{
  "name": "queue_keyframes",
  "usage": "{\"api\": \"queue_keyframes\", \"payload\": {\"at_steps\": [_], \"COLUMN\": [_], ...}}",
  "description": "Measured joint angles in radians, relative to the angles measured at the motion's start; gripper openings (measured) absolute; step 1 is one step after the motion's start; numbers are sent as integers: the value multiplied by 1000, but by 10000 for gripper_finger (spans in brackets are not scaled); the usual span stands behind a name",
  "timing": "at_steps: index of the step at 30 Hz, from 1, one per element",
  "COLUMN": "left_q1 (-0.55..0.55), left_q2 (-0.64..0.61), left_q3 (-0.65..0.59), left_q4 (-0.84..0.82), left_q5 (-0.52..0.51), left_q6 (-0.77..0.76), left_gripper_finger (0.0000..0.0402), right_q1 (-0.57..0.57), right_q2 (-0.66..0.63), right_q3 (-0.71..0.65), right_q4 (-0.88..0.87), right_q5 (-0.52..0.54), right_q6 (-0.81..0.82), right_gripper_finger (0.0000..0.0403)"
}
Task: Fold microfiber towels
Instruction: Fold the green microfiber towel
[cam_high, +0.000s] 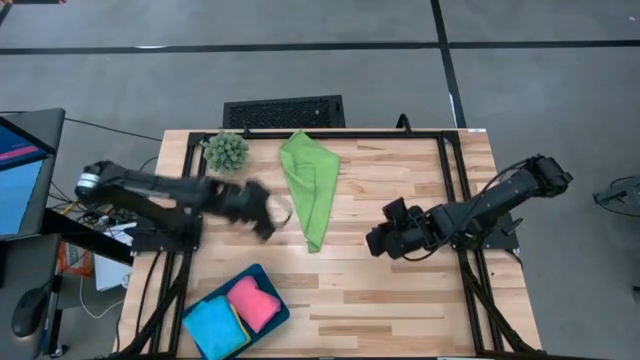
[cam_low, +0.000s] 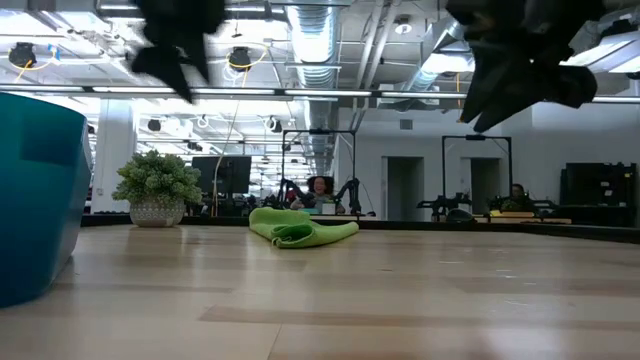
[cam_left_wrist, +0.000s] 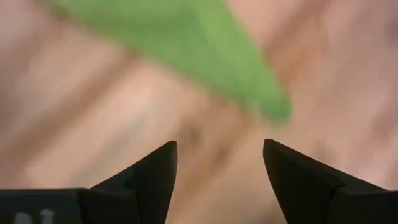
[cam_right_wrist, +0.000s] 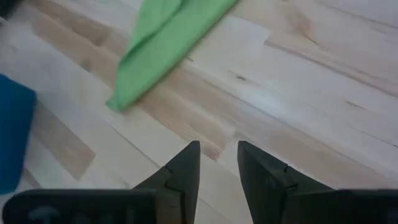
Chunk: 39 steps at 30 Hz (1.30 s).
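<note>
Towel-wise, the green towel (cam_high: 309, 188) lies limp on the wood surface (cam_high: 400, 290), folded into a long tapering strip between the two arms. The overhead view shows the blue tray (cam_high: 270, 322) near the front edge, with a pink towel (cam_high: 252, 302) and a bright blue towel (cam_high: 216, 326) folded inside. From surface level you also get the spiky potted plant (cam_low: 157, 186). Left claw (cam_high: 268, 214) hangs just beside the green towel, partly open, holding nothing. Right claw (cam_high: 378, 240) hovers apart from it, fingers slightly parted, also empty.
</note>
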Motion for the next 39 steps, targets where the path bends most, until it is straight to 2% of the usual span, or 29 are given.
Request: {"api": "queue_keyframes", "payload": {"at_steps": [5,9,13,17,23,31,39], "left_q1": [321,450,474,476,476,488,485], "left_q2": [167,365,571,759,932,967,969], "left_q3": [34,157,325,502,682,702,680], "left_q4": [306,327,276,145,76,60,48], "left_q5": [95,107,135,64,4,-93,-106], "left_q6": [166,256,326,314,306,245,238], "left_gripper_finger": [231,231,231,231,231,231,231], "right_q1": [-55,-78,-76,-68,-61,-34,-30], "right_q2": [0,0,0,0,0,-1,-1], "right_q3": [0,0,0,0,0,0,0], "right_q4": [-15,-62,-138,-204,-241,-262,-267], "right_q5": [-68,-81,-84,-89,-95,-96,-85], "right_q6": [-73,-75,-62,-36,-36,-35,-44], "right_gripper_finger": [131,131,131,131,131,131,131]}}
